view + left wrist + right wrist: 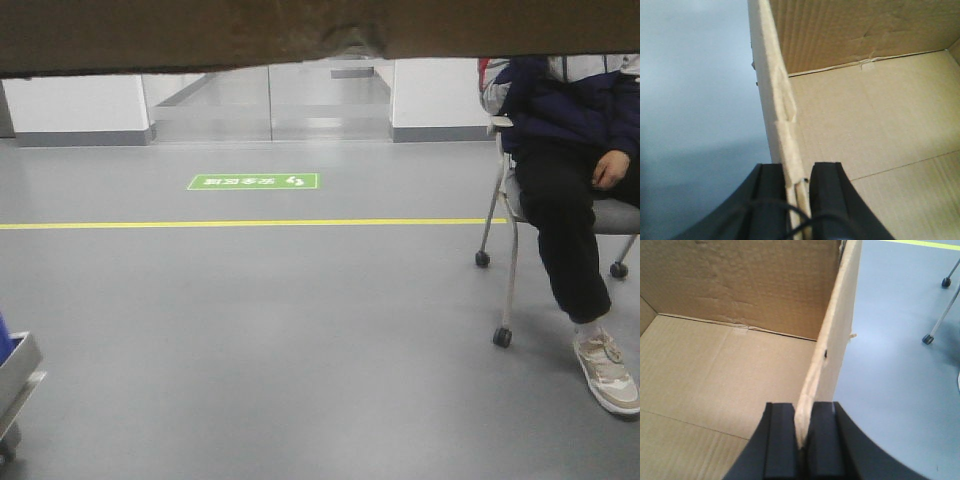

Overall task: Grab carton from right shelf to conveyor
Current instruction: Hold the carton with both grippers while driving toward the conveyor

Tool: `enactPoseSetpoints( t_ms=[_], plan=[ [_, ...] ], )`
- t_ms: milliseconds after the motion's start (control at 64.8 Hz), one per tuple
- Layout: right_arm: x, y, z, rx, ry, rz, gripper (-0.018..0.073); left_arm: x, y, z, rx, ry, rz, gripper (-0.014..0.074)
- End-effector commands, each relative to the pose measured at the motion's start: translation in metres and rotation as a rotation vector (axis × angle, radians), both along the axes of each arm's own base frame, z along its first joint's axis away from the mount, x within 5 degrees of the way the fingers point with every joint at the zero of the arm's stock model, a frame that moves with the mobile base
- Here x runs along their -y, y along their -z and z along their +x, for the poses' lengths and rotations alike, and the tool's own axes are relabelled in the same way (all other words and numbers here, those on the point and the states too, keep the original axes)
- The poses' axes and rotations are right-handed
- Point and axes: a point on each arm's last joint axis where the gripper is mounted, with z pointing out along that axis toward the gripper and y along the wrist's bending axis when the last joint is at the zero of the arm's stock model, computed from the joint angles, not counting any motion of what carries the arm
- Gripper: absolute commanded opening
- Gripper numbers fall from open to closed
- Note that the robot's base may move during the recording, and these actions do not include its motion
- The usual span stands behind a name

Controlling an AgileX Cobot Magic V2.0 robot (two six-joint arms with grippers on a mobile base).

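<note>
Two thin corrugated walls of the brown carton (875,115) are pinched: left fingers (771,200) clamp one, right fingers (780,440) the opposite. Its inside is empty. It hangs over the smooth grey floor (250,330); a person (575,150) sits on a castored chair (625,216) nearby

A warehouse-like hall: smooth grey floor (300,340), yellow lane line (250,224) across mid-frame, green floor sign (253,181) above it, white pillars (75,105) at the top.

Front view looks out low beneath the carton (200,35) — wrist views, close above its opposite walls, share its interior
</note>
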Motion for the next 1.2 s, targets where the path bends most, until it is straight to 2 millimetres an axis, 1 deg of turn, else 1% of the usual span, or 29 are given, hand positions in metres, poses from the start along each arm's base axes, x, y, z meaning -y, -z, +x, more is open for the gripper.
enactPoseSetpoints(
  t_ms=[0, 1189],
  plan=[
    [0.0051, -0.0067, 0.0001, 0.076, 0.021, -0.015, -0.0068, -0.0005, -0.0065, -0.0066, 0.036, 0.017, -0.015, -0.0006],
    [0.0045, -0.0069, 0.0000, 0.076, 0.018, -0.009, -0.0068, 0.0000, -0.0077, -0.0058, 0.052, 0.019, -0.021, -0.0006]
  ],
)
